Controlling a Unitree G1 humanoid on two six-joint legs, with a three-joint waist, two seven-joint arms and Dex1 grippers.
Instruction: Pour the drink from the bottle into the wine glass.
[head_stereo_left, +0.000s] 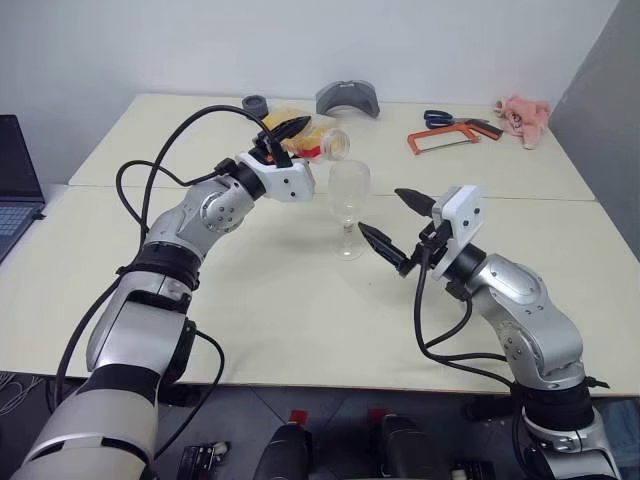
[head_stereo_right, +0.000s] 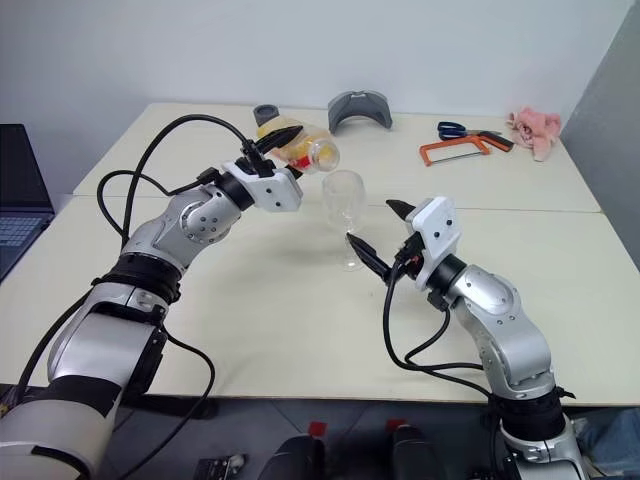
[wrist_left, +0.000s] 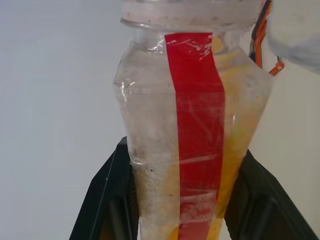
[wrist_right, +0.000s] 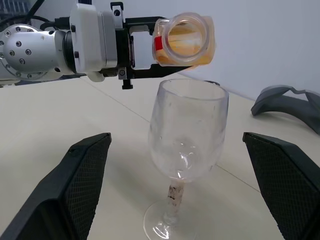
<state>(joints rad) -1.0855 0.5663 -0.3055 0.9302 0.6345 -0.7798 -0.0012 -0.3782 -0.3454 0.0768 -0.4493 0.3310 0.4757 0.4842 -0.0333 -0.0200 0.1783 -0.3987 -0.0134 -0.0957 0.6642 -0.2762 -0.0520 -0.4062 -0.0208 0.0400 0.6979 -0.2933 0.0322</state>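
My left gripper (head_stereo_left: 288, 134) is shut on the bottle (head_stereo_left: 322, 143), a small clear one with a red label strip (wrist_left: 195, 125). The bottle lies tipped on its side, and its uncapped mouth (wrist_right: 185, 36) points over the rim of the wine glass (head_stereo_left: 349, 196). The orange-yellow drink (wrist_left: 241, 115) sits inside the bottle. The wine glass stands upright on the table (head_stereo_left: 280, 320), and its bowl (wrist_right: 187, 135) looks empty. My right gripper (head_stereo_left: 393, 222) is open, just right of the glass at bowl height. Its fingers (wrist_right: 80, 185) stand wide and short of the glass, not touching it.
At the back of the table lie an orange hacksaw (head_stereo_left: 447, 138), blue-handled scissors (head_stereo_left: 445, 118), a pink cloth (head_stereo_left: 524, 118), a grey curved part (head_stereo_left: 348, 98) and a grey ring (head_stereo_left: 256, 104). A laptop (head_stereo_left: 15, 185) sits off the left edge.
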